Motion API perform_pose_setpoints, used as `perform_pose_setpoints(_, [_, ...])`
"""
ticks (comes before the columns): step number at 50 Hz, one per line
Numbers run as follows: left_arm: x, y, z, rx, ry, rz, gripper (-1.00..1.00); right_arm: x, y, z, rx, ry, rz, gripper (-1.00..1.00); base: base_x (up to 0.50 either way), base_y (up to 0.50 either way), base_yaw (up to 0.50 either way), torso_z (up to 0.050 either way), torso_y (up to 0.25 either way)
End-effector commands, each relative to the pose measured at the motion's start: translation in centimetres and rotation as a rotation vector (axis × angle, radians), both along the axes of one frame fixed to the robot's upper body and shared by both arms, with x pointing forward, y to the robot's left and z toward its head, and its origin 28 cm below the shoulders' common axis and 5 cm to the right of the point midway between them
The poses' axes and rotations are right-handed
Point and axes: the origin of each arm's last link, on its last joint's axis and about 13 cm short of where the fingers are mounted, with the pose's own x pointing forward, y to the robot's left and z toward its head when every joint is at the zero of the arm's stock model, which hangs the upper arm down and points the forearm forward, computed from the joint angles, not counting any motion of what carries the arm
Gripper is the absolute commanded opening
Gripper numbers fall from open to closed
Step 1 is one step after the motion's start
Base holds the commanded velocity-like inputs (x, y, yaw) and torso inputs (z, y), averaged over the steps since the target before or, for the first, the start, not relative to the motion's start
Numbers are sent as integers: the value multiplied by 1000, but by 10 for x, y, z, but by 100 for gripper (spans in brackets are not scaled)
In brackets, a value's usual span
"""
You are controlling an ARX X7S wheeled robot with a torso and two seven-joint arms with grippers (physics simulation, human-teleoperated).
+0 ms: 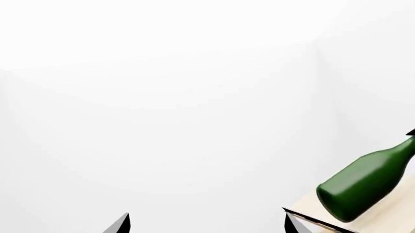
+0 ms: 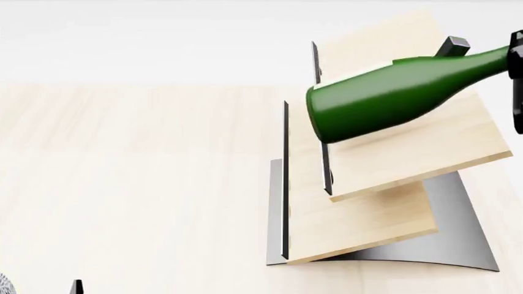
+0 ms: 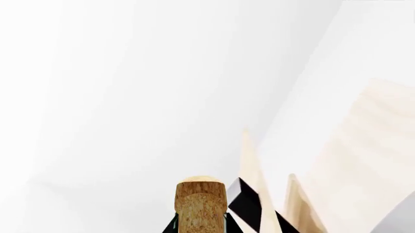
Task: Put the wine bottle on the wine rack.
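Pale wood-grain tabletop (image 2: 122, 184) under a blank white wall carries the wine rack (image 2: 368, 208), slanted light wood boards in stepped tiers with thin black edges on a curved grey metal base, standing at the right. The left end effector (image 1: 206, 224) hangs idle with its tips spread apart and nothing between them. Over the rack's upper board the tall slim dark green glass wine bottle (image 2: 392, 95) lies tilted, base left, its neck pinched by the right end effector (image 2: 516, 79); the placing step looks under way, and next it likely needs lowering until the body rests on the board, then letting go.
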Motion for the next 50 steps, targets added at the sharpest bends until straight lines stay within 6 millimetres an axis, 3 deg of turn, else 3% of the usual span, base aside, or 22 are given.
perform_pose_setpoints(1, [0,0,0,1,1,-1,100,-1,-3,4,-18,-37,-16,-100,0,0,0,0,10])
perform_pose_setpoints(50, [0,0,-1,1,1,-2,100,-3,2,-1,-47,-13,-21,-100,0,0,0,0,1])
